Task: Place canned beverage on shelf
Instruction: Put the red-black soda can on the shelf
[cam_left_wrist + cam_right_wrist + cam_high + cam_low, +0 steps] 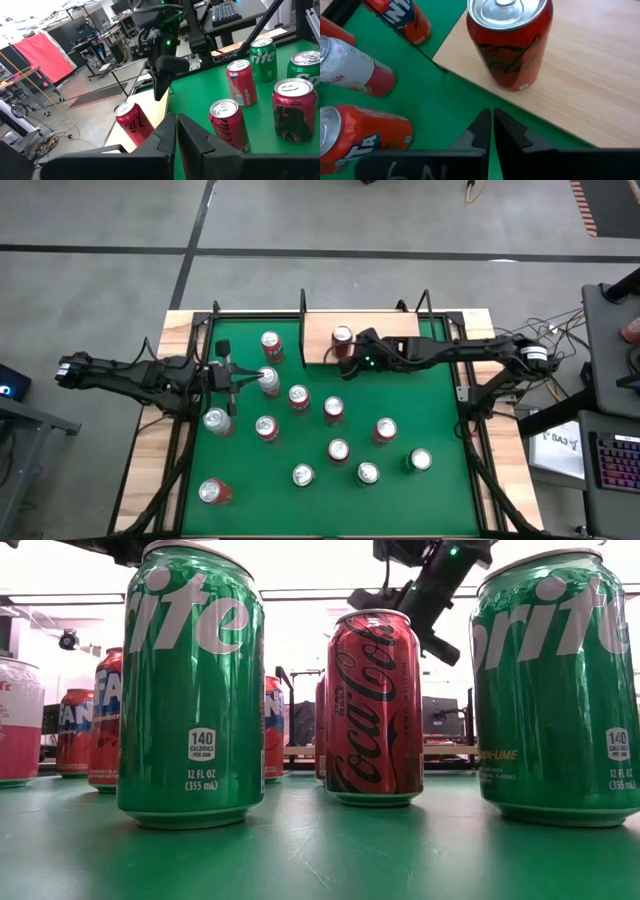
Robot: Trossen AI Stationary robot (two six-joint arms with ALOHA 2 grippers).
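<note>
Red aluminium cola can (509, 42) stands upright on the light tan wooden shelf (590, 75), near its edge. Right claw (491, 131), clenched and empty, hovers just beside it; left claw (176, 137) is clenched too. Thin, smooth walls probably dent and slip, so mid-body grasps suit best.

On the counter (440, 410), seen from above, the shelf (385, 330) sits at twelve o'clock with one can (342, 338) upright on its nine o'clock end, the right tool (345, 364) just beside that can at six o'clock, and the left tool (262, 379) at nine o'clock among the other cans (334, 411).
</note>
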